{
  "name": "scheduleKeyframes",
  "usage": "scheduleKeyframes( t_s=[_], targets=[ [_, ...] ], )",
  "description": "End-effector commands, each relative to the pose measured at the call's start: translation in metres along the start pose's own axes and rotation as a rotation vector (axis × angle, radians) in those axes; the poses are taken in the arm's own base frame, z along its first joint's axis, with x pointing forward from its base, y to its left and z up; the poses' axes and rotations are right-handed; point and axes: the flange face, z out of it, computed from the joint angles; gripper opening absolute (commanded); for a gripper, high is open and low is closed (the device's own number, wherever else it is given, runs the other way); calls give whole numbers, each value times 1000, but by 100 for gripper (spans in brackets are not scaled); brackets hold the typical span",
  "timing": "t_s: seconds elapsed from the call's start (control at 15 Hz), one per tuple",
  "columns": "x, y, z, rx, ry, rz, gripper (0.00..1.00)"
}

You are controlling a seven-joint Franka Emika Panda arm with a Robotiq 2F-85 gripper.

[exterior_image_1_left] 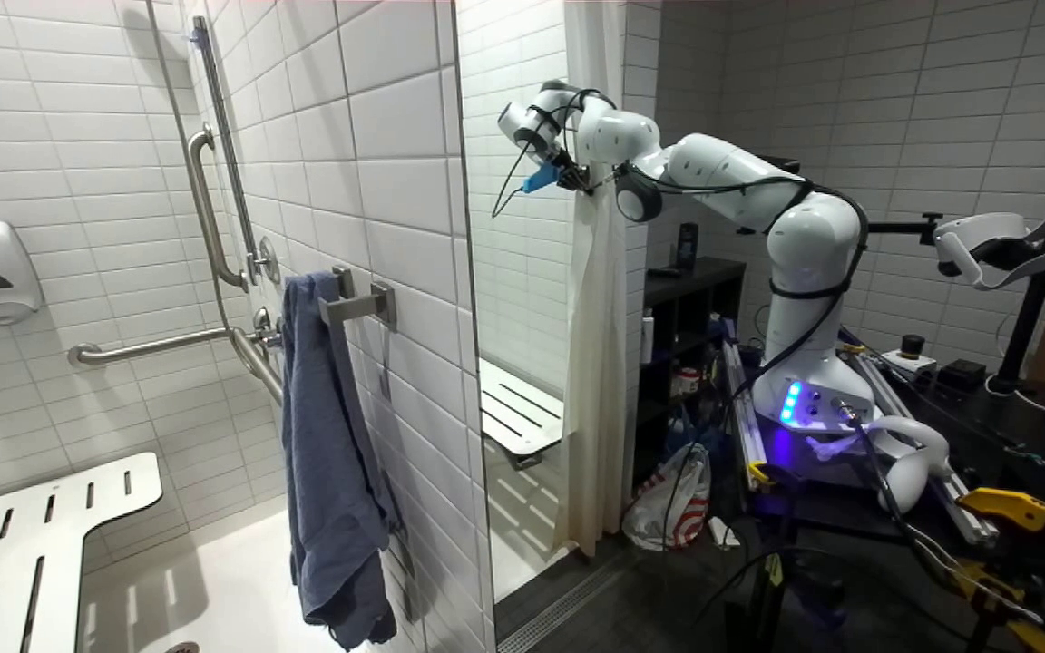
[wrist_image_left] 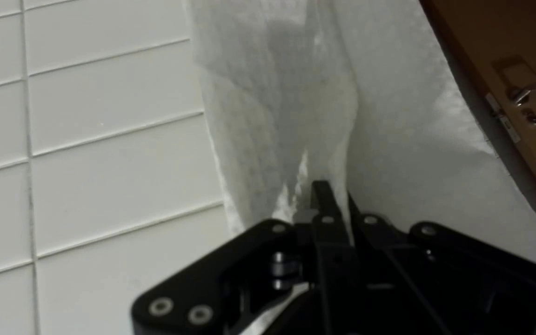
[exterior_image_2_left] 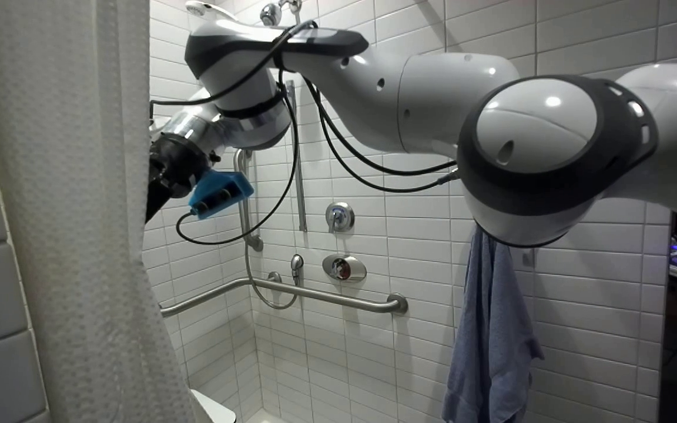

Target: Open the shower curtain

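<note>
Nearest the camera in the wrist view are the black fingers [wrist_image_left: 326,200], squeezed tight on a thin fold of the shower curtain [wrist_image_left: 324,116]. In both exterior views the curtain hangs long and bunched up at one side, beside a strip of tiled wall [exterior_image_1_left: 642,109]. The robot arm [exterior_image_1_left: 722,172] reaches up high to it.

Next to the bunch you can look past and see a white seat [exterior_image_1_left: 522,408]. You can also see a metal bar [exterior_image_2_left: 327,299] with no cloth in front of it. So I think the opening is mostly done, maybe all done. What is left looks small: perhaps one more little tug to the side, and then the fingers have to let go and back away. They have not let go yet. The top of the curtain does not show, so I cannot tell how far along it sits up there.
</note>
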Motion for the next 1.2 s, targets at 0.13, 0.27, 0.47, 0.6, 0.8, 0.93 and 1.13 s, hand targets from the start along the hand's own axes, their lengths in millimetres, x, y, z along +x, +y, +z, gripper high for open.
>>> scheduleKeyframes(
  t_s=[0.13, 0.27, 0.47, 0.6, 0.8, 0.93, 1.13],
  targets=[
    [-14, 12, 36, 50, -50, -17, 0],
    [-13, 11, 39, 60, -52, -18, 0],
    [-12, 9, 42, 82, -56, -23, 0],
    [-12, 7, 44, 94, -58, -26, 0],
    [-11, 6, 46, 109, -58, -28, 0],
    [-10, 5, 48, 116, -60, -27, 28],
    [-28, 13, 71, 152, -84, -8, 44]
  ],
)
